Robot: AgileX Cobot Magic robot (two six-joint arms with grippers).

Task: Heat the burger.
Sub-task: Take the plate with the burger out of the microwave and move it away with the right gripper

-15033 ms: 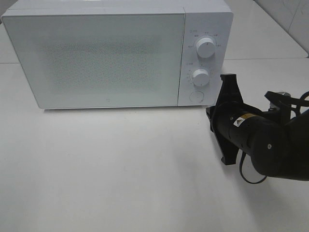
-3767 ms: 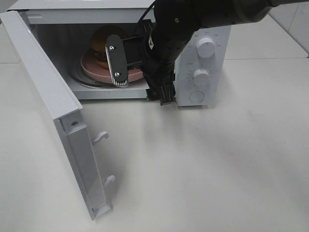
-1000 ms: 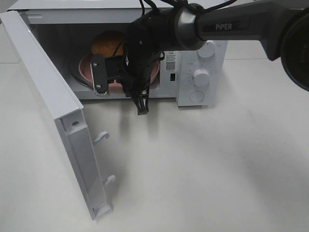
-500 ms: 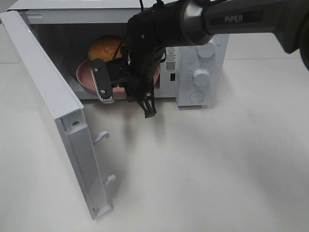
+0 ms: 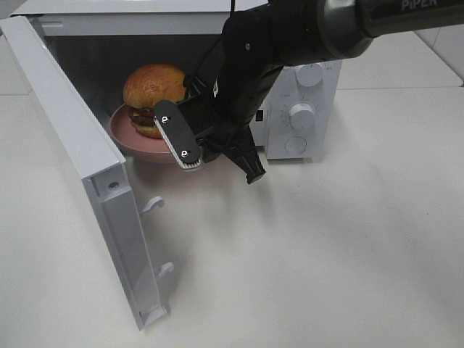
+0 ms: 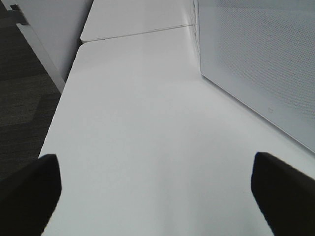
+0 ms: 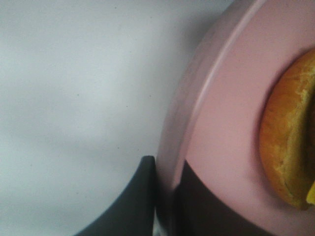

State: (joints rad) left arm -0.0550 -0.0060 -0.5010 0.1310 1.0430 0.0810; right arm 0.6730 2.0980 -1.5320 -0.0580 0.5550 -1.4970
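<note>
- The burger (image 5: 154, 93) sits on a round pink plate (image 5: 134, 141) at the mouth of the open microwave (image 5: 304, 87), its golden domed bun uppermost and the dark patty layer showing beneath.
- The right end effector (image 5: 204, 151) is clamped narrow on the plate's near rim, on the side toward the microwave's dials.
- In the right wrist view the two dark fingers (image 7: 135, 196) pinch the pink rim (image 7: 197, 128) between them, one on each face of the plate.
- The burger (image 7: 288, 142) lies further in on the plate from that grip, near the fingers but not touching them.
- In the high view the burger is to the left of and behind the right end effector, toward the microwave's cavity.
- The microwave door (image 5: 80, 174) stands swung open to the left, above the white desk (image 5: 326, 254).
- The left end effector (image 6: 157, 189) hangs over the bare desk (image 6: 147, 123) beside the door's outer face, its fingertips (image 6: 29, 182) spread wide, holding nothing, well apart from the burger.
</note>
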